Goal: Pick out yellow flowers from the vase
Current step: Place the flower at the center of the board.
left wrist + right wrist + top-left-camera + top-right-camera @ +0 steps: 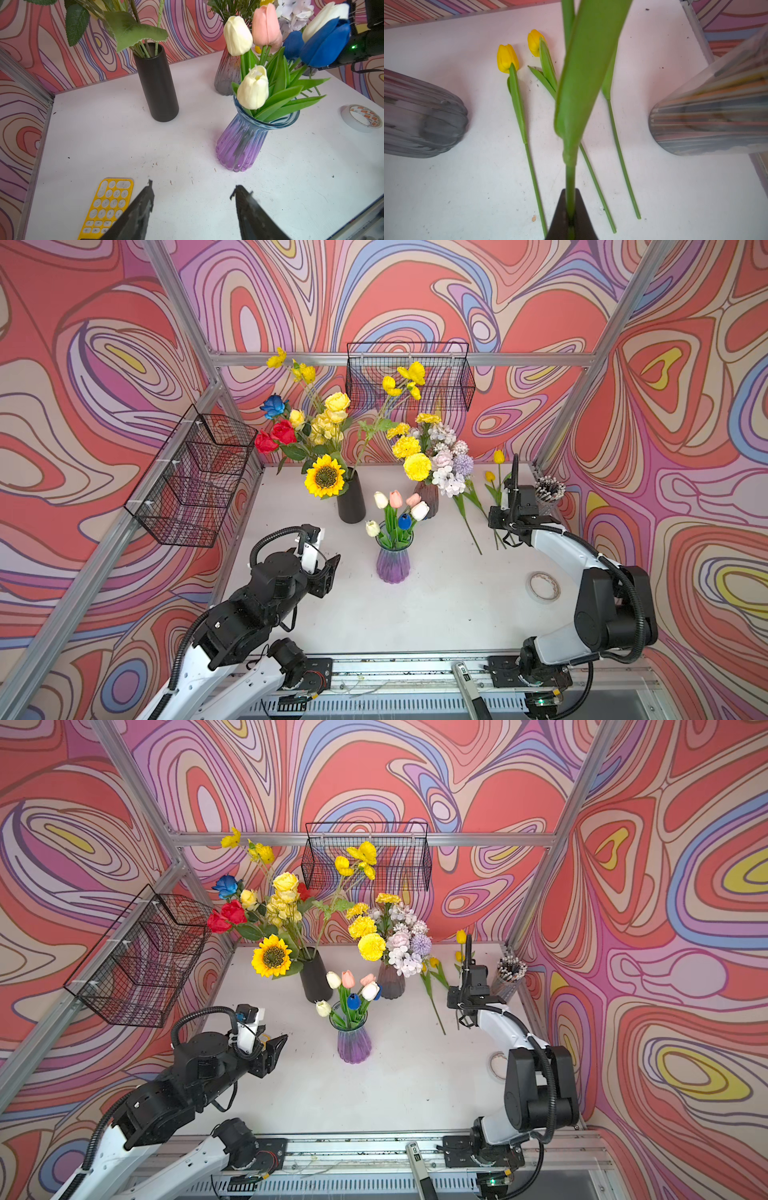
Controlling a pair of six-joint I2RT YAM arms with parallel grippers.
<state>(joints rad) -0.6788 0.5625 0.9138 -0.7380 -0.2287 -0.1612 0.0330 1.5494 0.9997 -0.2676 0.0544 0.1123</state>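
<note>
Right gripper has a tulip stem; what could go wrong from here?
The right gripper pinches the green tulip stem below its leaf, so the long top could swing into the clear ribbed cup of sticks or grey ribbed glass vase. Released here, it may land across the yellow tulips lying below.

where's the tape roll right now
In a top view the tape roll lies flat on the white table on the robot's right side, between the purple vase and the right arm, nearer the arm.
</note>
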